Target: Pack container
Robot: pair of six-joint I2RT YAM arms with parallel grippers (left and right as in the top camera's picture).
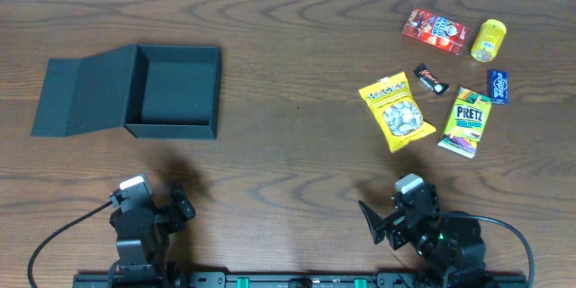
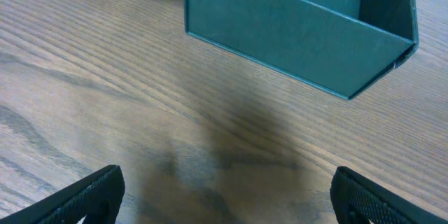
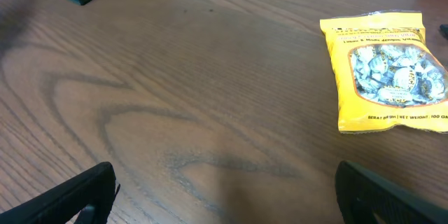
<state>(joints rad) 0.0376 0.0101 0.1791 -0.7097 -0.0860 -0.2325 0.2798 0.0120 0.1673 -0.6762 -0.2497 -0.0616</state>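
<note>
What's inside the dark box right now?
Nothing that shows. The container stands open, its lid flap lying flat to the side, and its floor looks bare from overhead. A thin strip of floor behind the near wall is hidden.

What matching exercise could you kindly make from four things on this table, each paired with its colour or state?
Things:
1. container
2. sweets bag
3. small carton
4. Pretz pack

Descriptions:
a. red
b. dark, lid open
c. yellow with a clear window
d. green and yellow

Pairs: 1-b, 2-c, 3-a, 4-d.
</note>
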